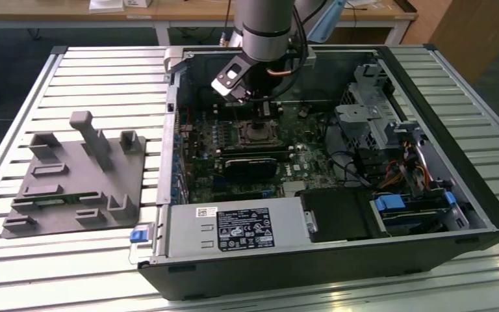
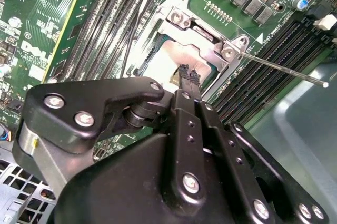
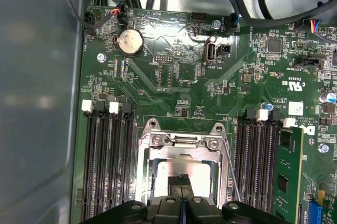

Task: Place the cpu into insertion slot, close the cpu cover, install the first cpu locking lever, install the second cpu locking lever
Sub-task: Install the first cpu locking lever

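Hovering over the slot (image 3: 217, 129), the pincer (image 2: 188, 76) is seen with fingers together, tips at the cpu (image 3: 171, 168). The cpu is seated in the slot, mid-board.

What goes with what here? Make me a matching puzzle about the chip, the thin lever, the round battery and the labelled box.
1 cpu
2 locking lever
3 coin battery
4 power-supply box

A grey, white label
B round, silvery
C thin rod jutting out sideways
D pale face, under the gripper

Pairs: 1-D, 2-C, 3-B, 4-A
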You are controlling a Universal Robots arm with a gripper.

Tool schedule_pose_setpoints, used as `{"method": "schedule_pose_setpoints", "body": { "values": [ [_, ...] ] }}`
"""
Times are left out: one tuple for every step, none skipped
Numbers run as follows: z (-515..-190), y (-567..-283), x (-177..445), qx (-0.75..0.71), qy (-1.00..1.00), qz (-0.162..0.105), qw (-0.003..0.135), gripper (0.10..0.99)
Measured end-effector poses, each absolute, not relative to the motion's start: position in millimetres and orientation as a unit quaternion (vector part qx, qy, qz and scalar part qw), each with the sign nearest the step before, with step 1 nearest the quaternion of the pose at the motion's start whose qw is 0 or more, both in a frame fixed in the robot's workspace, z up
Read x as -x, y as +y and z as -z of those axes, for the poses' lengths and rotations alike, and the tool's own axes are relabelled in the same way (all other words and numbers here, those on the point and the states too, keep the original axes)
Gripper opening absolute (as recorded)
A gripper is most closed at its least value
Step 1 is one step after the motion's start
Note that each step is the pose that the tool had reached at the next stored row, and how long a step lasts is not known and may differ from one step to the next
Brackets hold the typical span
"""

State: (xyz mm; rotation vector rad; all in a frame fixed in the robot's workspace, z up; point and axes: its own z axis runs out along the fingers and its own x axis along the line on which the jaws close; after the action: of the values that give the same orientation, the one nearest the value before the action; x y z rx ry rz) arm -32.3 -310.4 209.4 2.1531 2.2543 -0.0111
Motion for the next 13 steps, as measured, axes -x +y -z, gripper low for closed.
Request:
{"method": "schedule_pose_setpoints", "body": {
  "values": [
    [-209.5,-310.5,32.3,-0.691,0.723,0.004,0.012,0.106],
    [-209.7,-310.4,32.3,-0.691,0.723,0.004,0.012,0.106],
    [-209.8,-310.4,32.3,-0.691,0.723,0.004,0.012,0.106],
    [-210.0,-310.5,32.3,-0.691,0.723,0.004,0.012,0.106],
    [-210.3,-310.5,32.3,-0.691,0.723,0.004,0.012,0.106],
    [-210.6,-310.5,32.3,-0.691,0.723,0.004,0.012,0.106],
    [-211.0,-310.5,32.3,-0.691,0.723,0.004,0.012,0.106],
    [-211.4,-310.5,32.3,-0.691,0.723,0.004,0.012,0.106],
    [-212.0,-310.5,32.3,-0.691,0.723,0.004,0.012,0.106],
    [-212.5,-310.5,32.3,-0.691,0.723,0.004,0.012,0.106],
    [-213.0,-310.5,32.3,-0.691,0.723,0.004,0.012,0.106],
    [-213.5,-310.5,32.3,-0.691,0.723,0.004,0.012,0.106],
    [-214.0,-310.5,32.3,-0.691,0.723,0.004,0.012,0.106]
  ]
}}
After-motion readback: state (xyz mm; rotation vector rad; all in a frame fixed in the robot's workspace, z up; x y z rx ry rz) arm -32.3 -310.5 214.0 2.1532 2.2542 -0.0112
